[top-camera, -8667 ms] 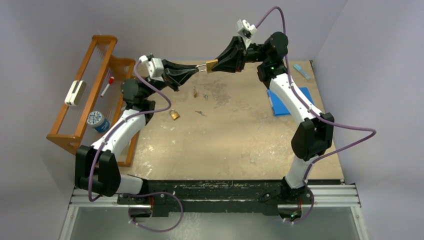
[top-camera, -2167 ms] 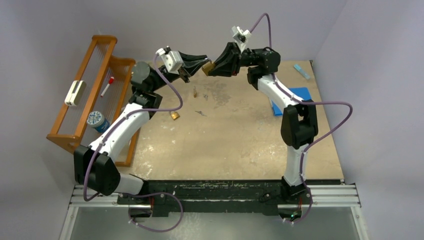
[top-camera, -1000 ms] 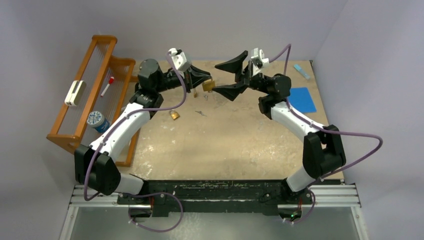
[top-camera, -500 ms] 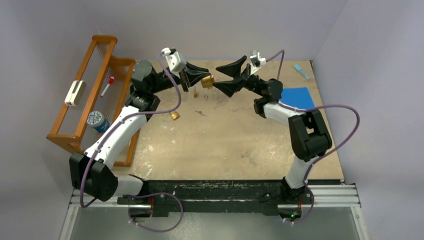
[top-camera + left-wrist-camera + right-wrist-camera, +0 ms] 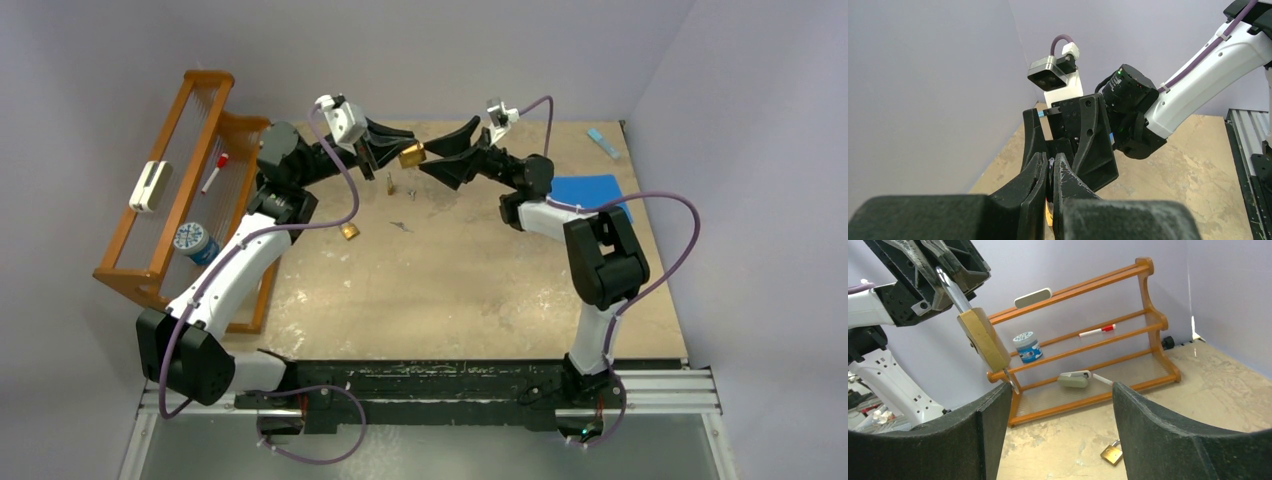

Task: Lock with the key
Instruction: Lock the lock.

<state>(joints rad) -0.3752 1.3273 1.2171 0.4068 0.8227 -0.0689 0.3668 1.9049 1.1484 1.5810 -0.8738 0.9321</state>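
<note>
Left fingers (image 5: 1035, 175) clamped shut on the shackle of the brass padlock (image 5: 980, 337), which hangs just ahead of the spread-apart right fingers (image 5: 1148, 425), untouched by them. Wooden rack (image 5: 1148, 270) beyond the fingers holds a tin (image 5: 1027, 346) and a marker (image 5: 1097, 331).

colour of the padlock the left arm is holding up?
The padlock has a brass-gold body and a silver shackle. It shows clearest in the right wrist view.

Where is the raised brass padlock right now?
In the top view the padlock hangs above the far middle of the table, its shackle clamped in the left pincer, facing the open right pincer.
</note>
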